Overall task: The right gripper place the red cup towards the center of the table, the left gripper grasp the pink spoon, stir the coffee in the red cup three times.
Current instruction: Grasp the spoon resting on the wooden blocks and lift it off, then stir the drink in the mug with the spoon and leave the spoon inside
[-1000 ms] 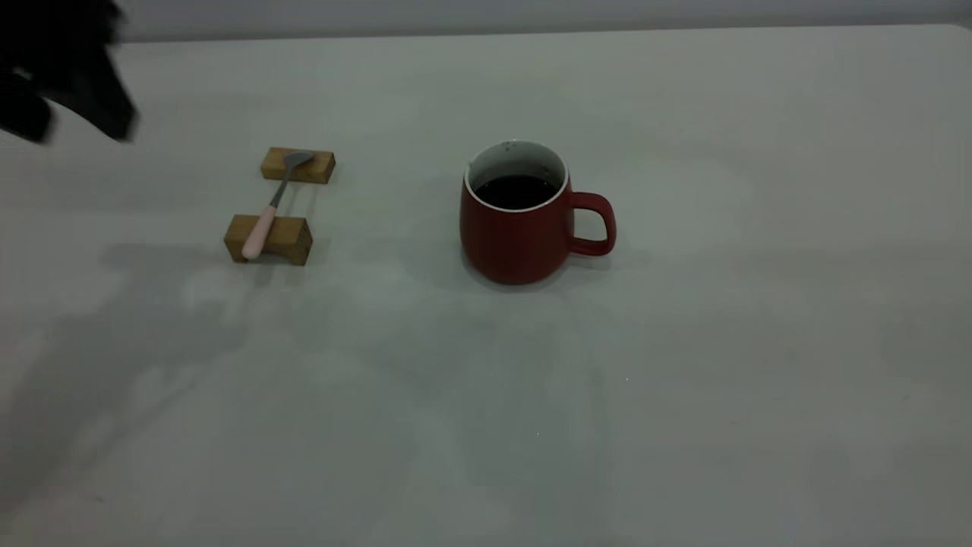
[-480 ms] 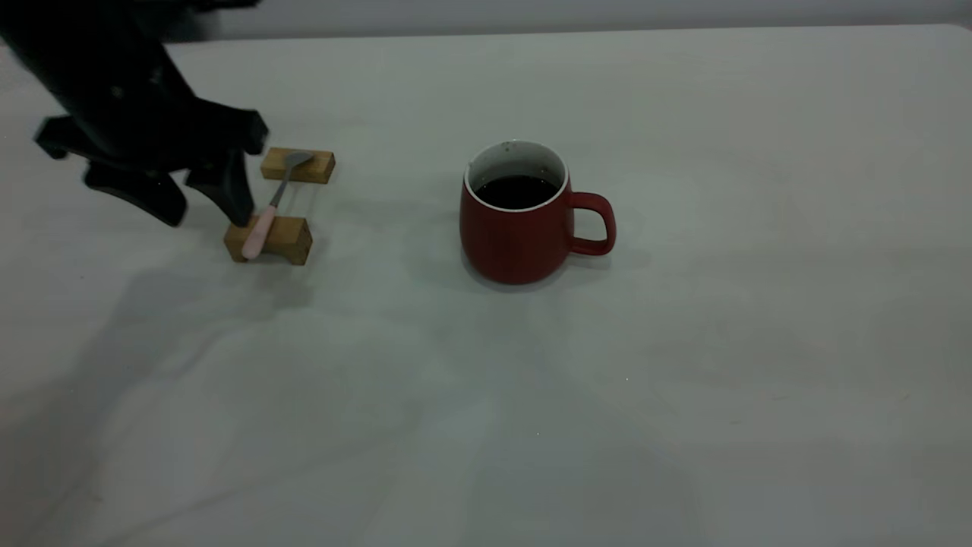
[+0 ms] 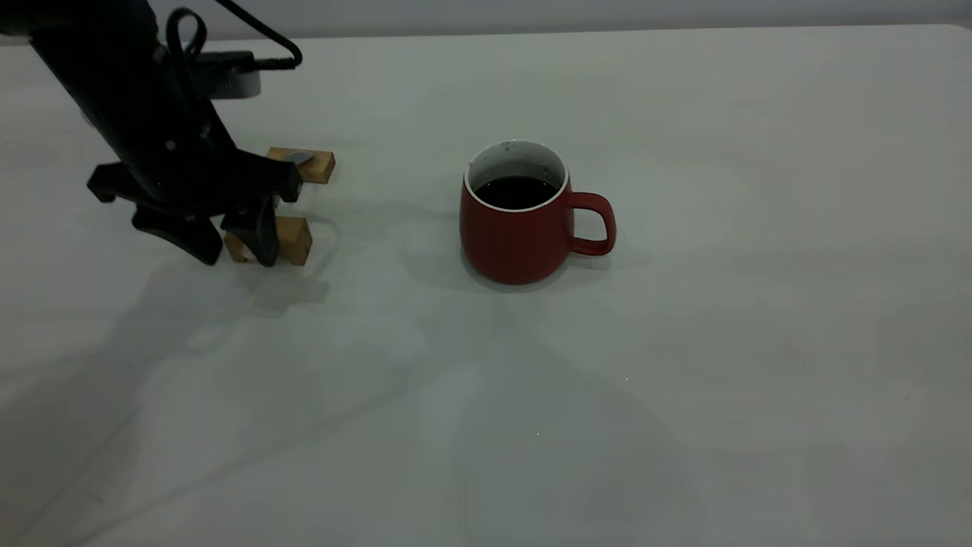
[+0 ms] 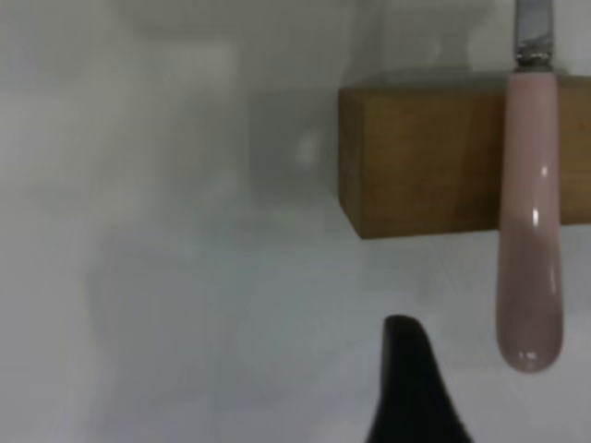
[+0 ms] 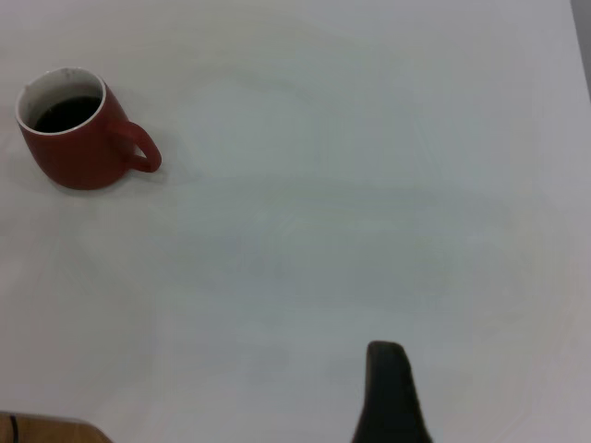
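From my station this looks like a robotics lab setup: a wide, plain pale bench (image 3: 683,380) against a bare grey wall (image 3: 607,14), a black robot arm (image 3: 129,91) with a cable, and a spoon propped on two wooden blocks (image 3: 292,239) like a staged test fixture.

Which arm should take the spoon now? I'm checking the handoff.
Left. The left gripper hangs open at the spoon on its blocks; the right gripper is away from it, out of the exterior view.
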{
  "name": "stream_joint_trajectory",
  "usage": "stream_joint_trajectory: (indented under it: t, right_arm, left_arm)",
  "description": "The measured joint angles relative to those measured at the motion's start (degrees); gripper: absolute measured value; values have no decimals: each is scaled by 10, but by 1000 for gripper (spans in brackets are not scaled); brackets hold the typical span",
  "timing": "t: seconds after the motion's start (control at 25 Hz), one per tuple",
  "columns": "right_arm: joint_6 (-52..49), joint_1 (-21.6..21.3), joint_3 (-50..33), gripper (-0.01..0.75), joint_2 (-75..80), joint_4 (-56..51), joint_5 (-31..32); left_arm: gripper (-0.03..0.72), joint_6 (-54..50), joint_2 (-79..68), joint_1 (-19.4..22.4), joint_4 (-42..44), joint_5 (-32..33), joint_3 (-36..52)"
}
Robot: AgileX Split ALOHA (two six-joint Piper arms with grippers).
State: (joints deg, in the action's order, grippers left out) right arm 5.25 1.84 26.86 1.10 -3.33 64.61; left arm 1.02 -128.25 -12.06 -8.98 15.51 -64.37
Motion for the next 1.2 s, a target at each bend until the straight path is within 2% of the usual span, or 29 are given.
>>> stream_joint_trajectory:
  t: [0.12,0.36,0.56,0.68,0.88,1.08,1.2]
  right_arm:
    - [0,0,0,587,0,0,0]
    - [0,0,0,586,0,0,0]
    - [0,0,0,586,0,0,0]
    - [0,0,0,586,0,0,0]
    - [0,0,0,586,0,0,0]
    - [0,0,0,586,0,0,0]
    - [0,0,0,586,0,0,0]
  left_arm:
    - [429,0,-10,0,-14,-8,-1]
    - [180,0,-16,0,-21,-37,-1]
    - [178,-3,-17,0,-25,-38,-11]
    - [178,-15,-15,0,-46,28,-41]
    - [178,-64,18,0,-171,210,-107]
    - [178,-259,47,0,-345,396,-142]
    - [178,-392,48,0,-482,450,-152]
